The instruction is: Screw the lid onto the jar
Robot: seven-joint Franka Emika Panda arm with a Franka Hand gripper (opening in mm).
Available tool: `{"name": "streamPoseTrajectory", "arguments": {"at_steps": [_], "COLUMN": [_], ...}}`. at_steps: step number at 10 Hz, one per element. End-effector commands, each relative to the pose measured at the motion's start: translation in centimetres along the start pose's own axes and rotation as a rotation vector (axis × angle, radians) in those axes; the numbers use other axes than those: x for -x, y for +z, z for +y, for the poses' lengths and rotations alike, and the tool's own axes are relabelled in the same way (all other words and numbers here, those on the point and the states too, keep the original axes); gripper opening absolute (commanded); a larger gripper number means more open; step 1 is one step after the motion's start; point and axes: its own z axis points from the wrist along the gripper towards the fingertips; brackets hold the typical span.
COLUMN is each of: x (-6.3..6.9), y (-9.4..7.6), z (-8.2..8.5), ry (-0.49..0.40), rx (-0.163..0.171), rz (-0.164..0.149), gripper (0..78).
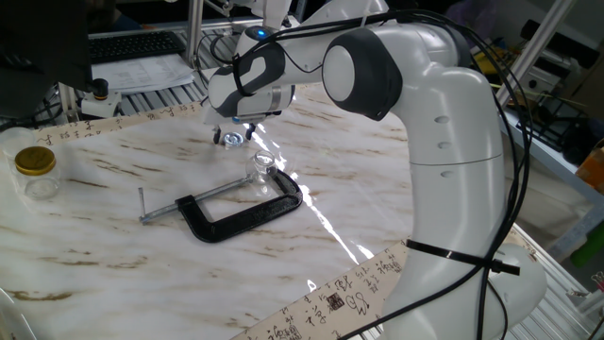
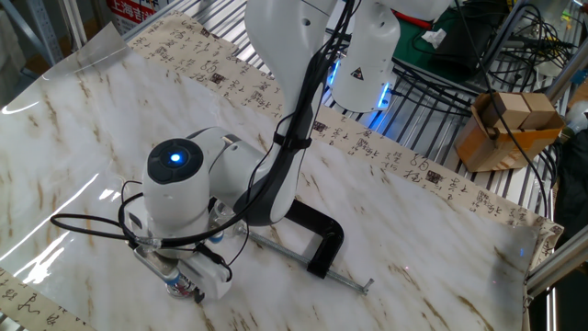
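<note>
I see the lid (image 1: 231, 138), a small shiny silvery cap with a bluish glint, resting on the marble and tilted slightly. The jar (image 1: 260, 171), tiny and clear, stands upright and uncapped on the marble, near the lid, to its right and closer to the camera.

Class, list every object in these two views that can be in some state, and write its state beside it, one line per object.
Hand: down near the table, open around the lid.
Lid: resting on the table, not on the small jar.
Small jar: upright, uncapped, held in the C-clamp.
C-clamp: lying flat, clamping the small jar.
Large jar: upright, gold lid on.
</note>
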Motion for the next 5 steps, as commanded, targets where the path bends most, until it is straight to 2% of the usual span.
{"name": "streamPoseTrajectory", "arguments": {"at_steps": [1,5], "x": [-0.43,-0.46], "y": [0.14,0.16], "z": [0.07,0.07], "ry": [-0.002,-0.004], "rx": [-0.002,-0.003], "rz": [0.027,0.028], "gripper": [77.5,77.5]}}
